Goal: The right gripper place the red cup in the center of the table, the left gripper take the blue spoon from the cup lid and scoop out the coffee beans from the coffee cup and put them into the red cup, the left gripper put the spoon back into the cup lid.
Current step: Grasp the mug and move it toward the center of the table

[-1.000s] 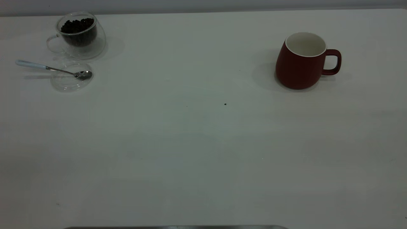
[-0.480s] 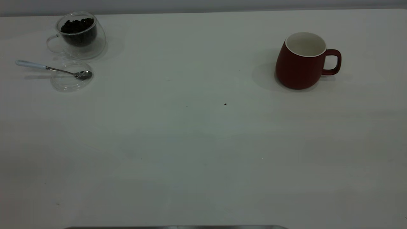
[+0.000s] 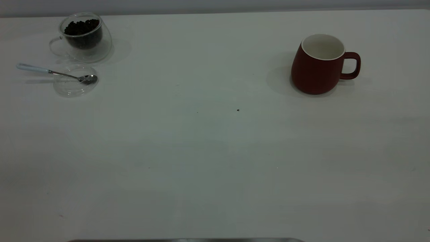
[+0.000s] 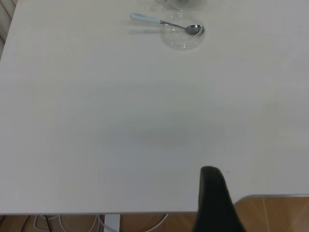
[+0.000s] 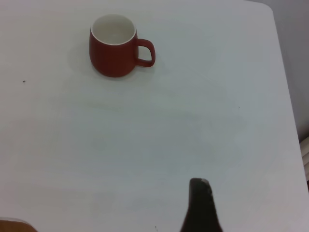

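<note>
Only one dark finger of the left hand (image 4: 215, 198) and of the right hand (image 5: 200, 205) is seen, so neither's spread can be told. The red cup (image 3: 317, 65) stands upright on the surface (image 3: 201, 151), right of centre; the blue spoon (image 3: 55, 73) rests on the cup lid (image 3: 72, 88).

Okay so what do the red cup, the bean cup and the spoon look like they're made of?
The red cup looks ceramic: matte dark-red outside, white glazed inside. The coffee cup seems clear double-walled glass; the coffee beans show through it. The blue spoon has a shiny metal bowl and a pale handle, perhaps ceramic or plastic.
</note>
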Robot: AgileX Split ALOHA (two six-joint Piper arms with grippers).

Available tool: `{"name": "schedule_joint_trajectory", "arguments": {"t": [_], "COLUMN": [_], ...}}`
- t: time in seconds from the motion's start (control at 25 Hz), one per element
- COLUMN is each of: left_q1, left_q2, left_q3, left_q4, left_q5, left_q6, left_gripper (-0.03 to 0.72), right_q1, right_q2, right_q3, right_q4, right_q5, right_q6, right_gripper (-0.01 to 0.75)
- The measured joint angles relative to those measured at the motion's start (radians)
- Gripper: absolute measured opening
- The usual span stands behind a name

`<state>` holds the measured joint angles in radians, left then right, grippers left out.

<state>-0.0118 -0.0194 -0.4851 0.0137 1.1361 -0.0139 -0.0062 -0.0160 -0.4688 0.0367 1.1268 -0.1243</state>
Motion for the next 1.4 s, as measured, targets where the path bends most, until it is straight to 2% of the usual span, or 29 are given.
{"name": "schedule_joint_trajectory", "arguments": {"t": [0.32,0.56,0.84,1.16,1.4], "left_q1": [0.0,0.0,0.0,0.0,0.0], "left_q2": [0.0,0.0,0.0,0.0,0.0], "left_q3": [0.0,0.0,0.0,0.0,0.0], "left_q4": [0.0,0.0,0.0,0.0,0.0], "left_q5": [0.0,0.0,0.0,0.0,0.0], "left_q6": [0.0,0.0,0.0,0.0,-0.001], "left_gripper": [0.537,0.537,0.537,0.537,0.537], "right_q1": [0.0,0.0,0.0,0.0,0.0], "right_q2": [0.0,0.078,0.563,1.178,1.6], "right_q3": [0.0,-0.067,-0.211,-0.384,-0.554], "right_q4": [0.004,0.003,-0.025,-0.021,0.044], "right_q5": [0.0,-0.032,-0.065,-0.227,-0.26], "right_q6": [-0.005,-0.125,-0.296,-0.546,-0.719], "right_gripper": [0.59,0.59,0.592,0.59,0.59]}}
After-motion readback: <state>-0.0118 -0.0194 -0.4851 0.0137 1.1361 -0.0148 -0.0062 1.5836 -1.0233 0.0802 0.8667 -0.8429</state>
